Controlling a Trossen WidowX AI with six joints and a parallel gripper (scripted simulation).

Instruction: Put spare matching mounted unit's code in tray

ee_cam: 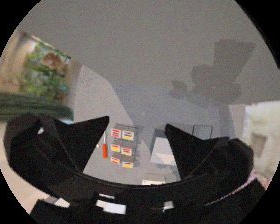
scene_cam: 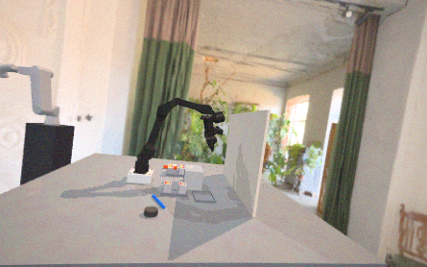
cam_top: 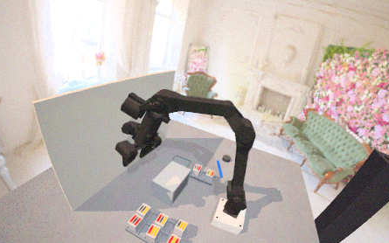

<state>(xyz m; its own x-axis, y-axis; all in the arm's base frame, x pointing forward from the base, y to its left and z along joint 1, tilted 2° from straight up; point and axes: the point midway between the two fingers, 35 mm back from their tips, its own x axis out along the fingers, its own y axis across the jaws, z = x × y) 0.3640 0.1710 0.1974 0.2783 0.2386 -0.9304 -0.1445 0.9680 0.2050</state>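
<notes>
My gripper [cam_top: 135, 158] [scene_cam: 212, 145] [ee_cam: 138, 123] is open and empty, high above the table near the upright panel. A pale grey box [cam_top: 165, 180] [scene_cam: 194, 179] [ee_cam: 163, 151] stands on the table; I cannot tell whether it is the mounted unit, and no code is readable on it. A thin-rimmed tray [cam_top: 190, 160] [scene_cam: 211, 200] [ee_cam: 211, 132] lies beside it, partly hidden in the top view. Several spares with red, yellow and black striped labels sit in a rack, one spare [cam_top: 162, 218] [ee_cam: 128, 135] among them. Two more labelled blocks, one block [cam_top: 211, 173] [scene_cam: 168, 183] among them, sit in a smaller rack.
The tall grey panel [cam_top: 105, 140] [scene_cam: 247, 158] stands close to my arm. A blue stick [cam_top: 219, 169] [scene_cam: 158, 202] and a dark round puck [cam_top: 226, 158] [scene_cam: 151, 211] lie near the smaller rack. An orange-handled tool [ee_cam: 105, 151] lies beside the larger rack.
</notes>
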